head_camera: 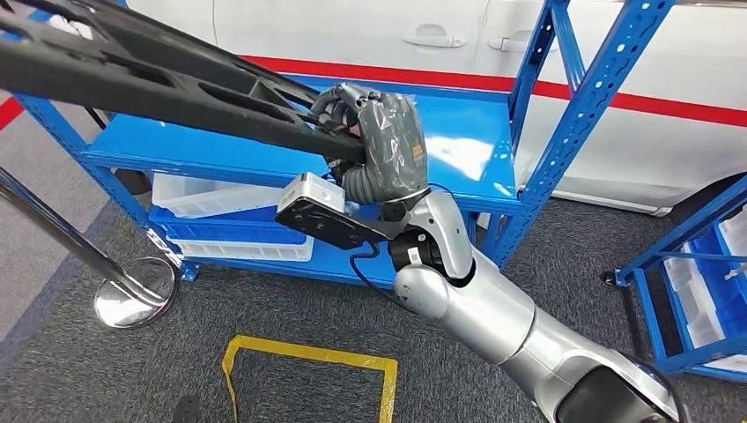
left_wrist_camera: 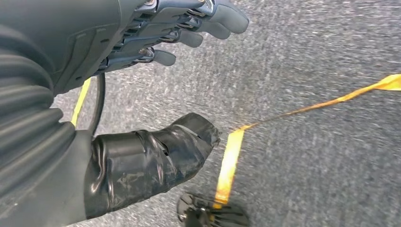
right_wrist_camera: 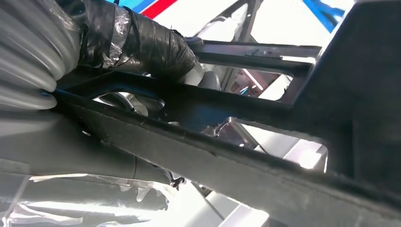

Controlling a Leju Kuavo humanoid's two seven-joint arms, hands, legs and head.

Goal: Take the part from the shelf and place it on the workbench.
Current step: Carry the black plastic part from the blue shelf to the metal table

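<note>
Left hand [left_wrist_camera: 156,42] hangs over grey carpet with yellow tape [left_wrist_camera: 230,161], fingers apart, holding nothing. Right hand [head_camera: 374,145] grips the part [head_camera: 150,84], a long black openwork frame with flat ribs, raised above the blue shelf [head_camera: 467,150]. No readable writing anywhere.

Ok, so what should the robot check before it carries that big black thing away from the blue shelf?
1. Right hand grips the black part: ok, its fingers wrap a bar of it.
2. Part lifted off the blue shelf: ok at the held end; far end runs out of the picture, cannot tell.
3. Part free of the shelf's uprights: cannot tell.
4. Left hand free to help: ok, it holds nothing and hangs over the grey floor.
5. Metal post clear of the path: cannot tell, it stands close by, under the part.
6. Workbench ready: cannot tell.
</note>
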